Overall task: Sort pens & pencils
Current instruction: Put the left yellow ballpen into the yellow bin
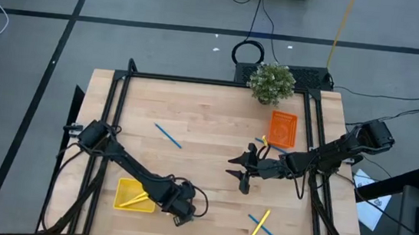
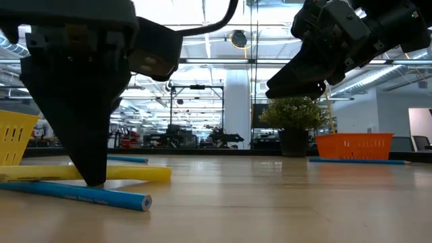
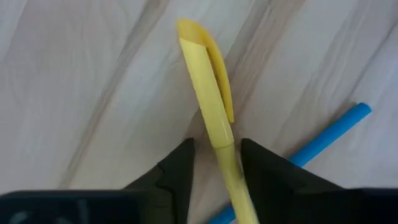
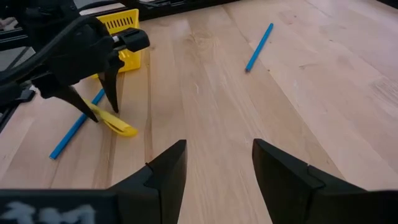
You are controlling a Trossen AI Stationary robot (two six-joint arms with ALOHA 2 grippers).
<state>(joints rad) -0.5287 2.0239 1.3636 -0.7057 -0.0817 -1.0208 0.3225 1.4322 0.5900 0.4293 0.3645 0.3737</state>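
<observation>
Left gripper (image 3: 214,165), at the table's near edge right of the yellow tray (image 1: 121,199), straddles a yellow pen (image 3: 208,93) crossing a blue pencil (image 3: 336,130); fingers apparently not yet clamped. Close squarely on the yellow barrel alone, then lift clear. Right gripper (image 4: 214,165) hovers open mid-table.

The left gripper (image 2: 94,177) is blocking the middle of the yellow pen (image 2: 145,173) and blue pencil (image 2: 101,196), both running off the low view's edge.
</observation>
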